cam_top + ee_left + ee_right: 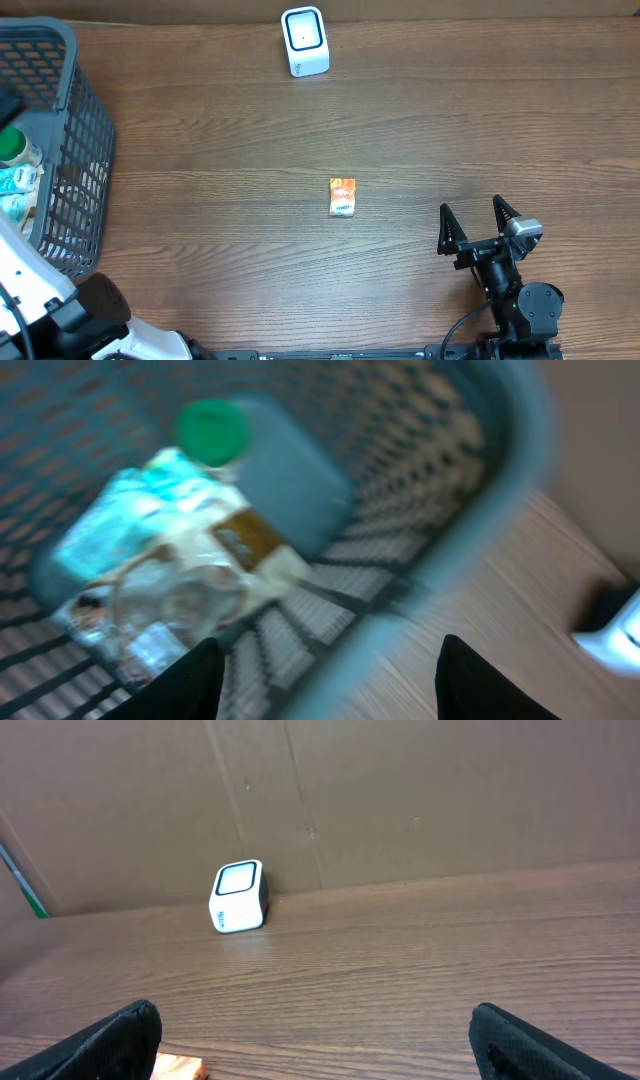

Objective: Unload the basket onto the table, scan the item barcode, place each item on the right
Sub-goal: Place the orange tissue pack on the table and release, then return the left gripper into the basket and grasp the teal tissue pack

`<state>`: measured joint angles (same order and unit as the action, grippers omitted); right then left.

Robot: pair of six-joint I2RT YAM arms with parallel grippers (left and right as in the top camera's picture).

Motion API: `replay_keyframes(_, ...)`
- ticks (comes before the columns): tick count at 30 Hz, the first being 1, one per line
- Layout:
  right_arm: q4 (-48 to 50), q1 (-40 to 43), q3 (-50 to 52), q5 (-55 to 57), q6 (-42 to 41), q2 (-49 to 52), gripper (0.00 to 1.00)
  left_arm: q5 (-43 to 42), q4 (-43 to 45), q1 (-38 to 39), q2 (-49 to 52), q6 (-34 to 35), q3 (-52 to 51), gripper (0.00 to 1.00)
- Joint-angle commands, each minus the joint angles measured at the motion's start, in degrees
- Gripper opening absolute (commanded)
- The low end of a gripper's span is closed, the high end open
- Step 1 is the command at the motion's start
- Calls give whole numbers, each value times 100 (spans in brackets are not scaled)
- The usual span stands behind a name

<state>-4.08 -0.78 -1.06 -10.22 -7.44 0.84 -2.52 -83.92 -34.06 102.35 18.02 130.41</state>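
1 packet (342,197): small orange-and-white sachet, lying flat near the middle of the bare surface (200,150), well apart from the scanner (305,41) at the far edge.
Packet handling: it looks light, thin and soft, probably crinkly and a little slippery. No barcode shows on its upper face.
Packet hold: pinch across its 2 long edges from above, close to the wood and gently, so it does not buckle.
Right claw (471,206): spread fully wide and empty, near the front edge, held level and pointing toward the scanner. The packet is ahead and to its left.
Left claw (330,695): fingers apart with nothing between them. The view is blurred. It is angled down over the rim of the basket (85,120), with a green-capped bottle (280,490) inside.
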Motion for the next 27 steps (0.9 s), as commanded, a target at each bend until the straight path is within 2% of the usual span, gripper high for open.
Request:
replay_keyframes(1,33,15,61,26,22,-68,100,457,297,-210,142,378,-505,52)
replay_keyframes(7,33,15,61,26,22,-68,100,1016,1344,-245,142,581,-1727,55)
replay_keyframes(10,33,15,61,24,22,-68,100,1261,2020,-247,142,426,-2409,63)
replay_keyframes(12,33,15,61,26,22,-68,100,1598,2533,-262,142,201,-2885,63)
replay_keyframes(15,33,15,61,26,22,-68,100,1908,3143,-271,142,-149,-3467,76)
replay_keyframes(18,33,15,61,26,22,-68,100,1939,3866,-269,142,-625,-4050,80)
replay_keyframes(27,33,15,61,26,22,-68,100,1622,5772,-271,144,-2299,-5060,74)
